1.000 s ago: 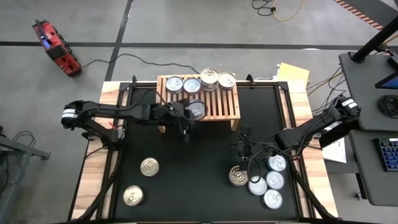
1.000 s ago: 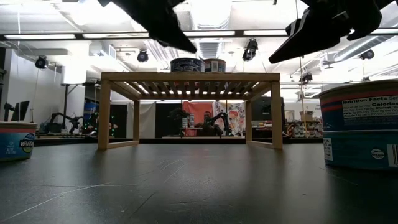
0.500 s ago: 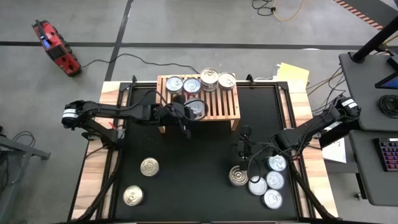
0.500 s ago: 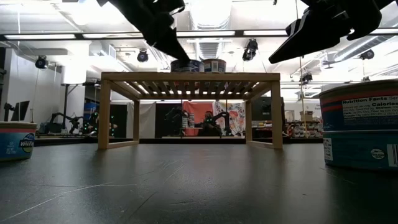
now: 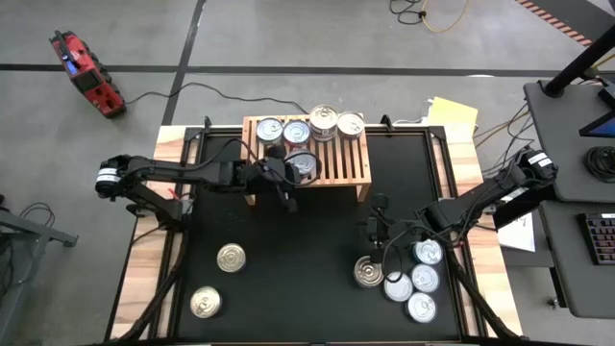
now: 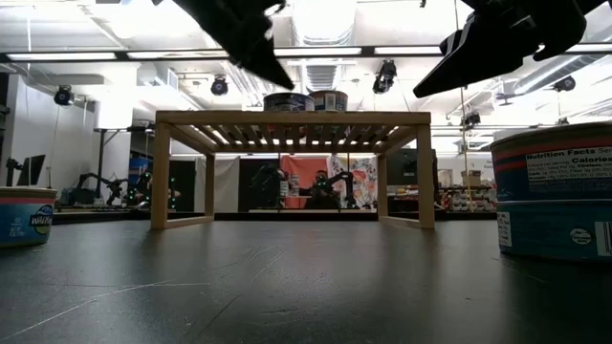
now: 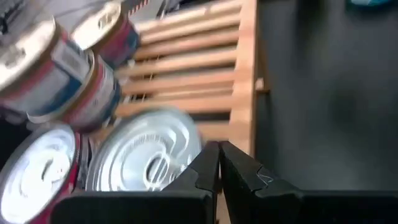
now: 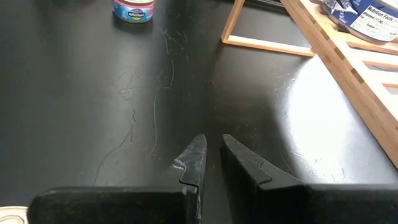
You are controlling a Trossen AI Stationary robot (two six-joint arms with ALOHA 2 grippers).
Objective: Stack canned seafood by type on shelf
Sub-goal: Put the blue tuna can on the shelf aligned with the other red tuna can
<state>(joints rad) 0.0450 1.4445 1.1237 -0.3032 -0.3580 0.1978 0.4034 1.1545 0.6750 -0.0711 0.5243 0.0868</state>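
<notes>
Six cans (image 5: 302, 165) on one shelf (image 5: 348, 160), at least eight on the table (image 5: 288, 279).

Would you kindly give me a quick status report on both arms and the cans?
Left gripper shut, empty, at shelf front edge beside a can. Right gripper nearly shut, empty, above the mat. Six cans on shelf, at least eight on table. Nothing obstructing.
</notes>
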